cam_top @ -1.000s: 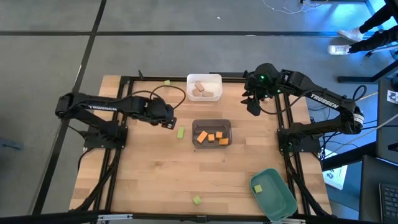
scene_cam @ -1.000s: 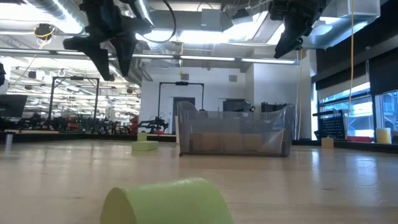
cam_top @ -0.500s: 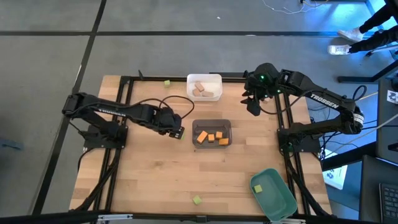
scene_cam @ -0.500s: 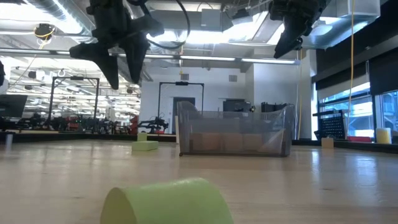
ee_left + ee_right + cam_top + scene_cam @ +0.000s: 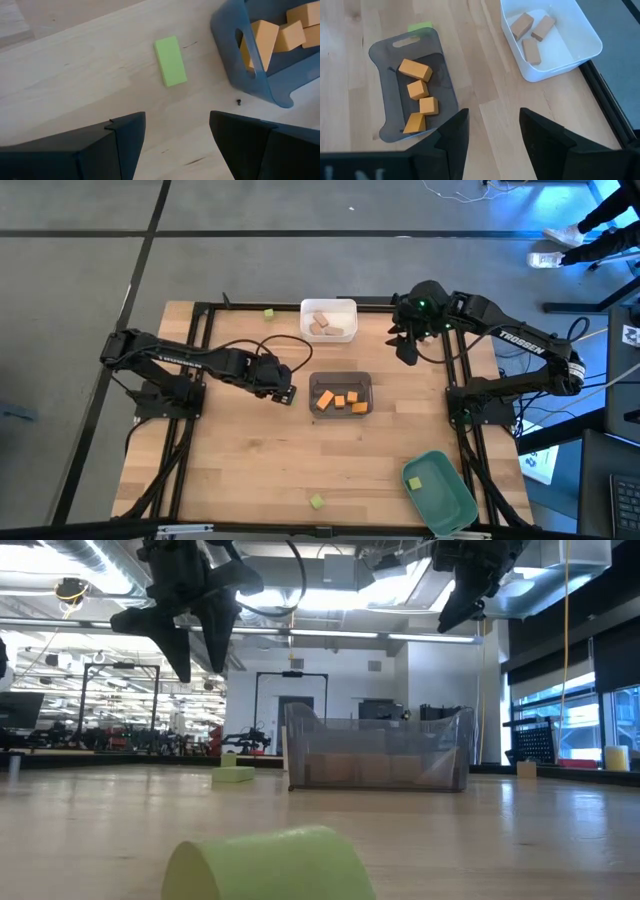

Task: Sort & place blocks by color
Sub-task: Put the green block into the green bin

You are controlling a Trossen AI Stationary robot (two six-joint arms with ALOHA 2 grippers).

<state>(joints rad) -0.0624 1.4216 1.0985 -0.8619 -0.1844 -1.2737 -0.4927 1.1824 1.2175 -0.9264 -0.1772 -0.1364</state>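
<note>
A light green block (image 5: 170,61) lies flat on the table just left of the dark grey bin (image 5: 341,377), which holds several orange blocks (image 5: 417,90). My left gripper (image 5: 177,131) hangs open above this green block, clear of it; in the high view the left gripper (image 5: 285,392) covers the block. My right gripper (image 5: 405,350) stands open high over the table's far right part, with nothing between its fingers. Tan blocks (image 5: 320,323) lie in the white bin (image 5: 345,307).
A green bin (image 5: 446,502) at the near right holds one green block (image 5: 415,482). Loose green blocks lie by the far edge (image 5: 268,313) and near the front edge (image 5: 316,501). Bare wood lies between the grey bin and the front edge.
My left gripper has gone toward the table's right edge and a little down, tipping more steeply downward, and now stands over the green block beside the grey bin. It has kept still for the last half second. Its fingers have stayed open.
</note>
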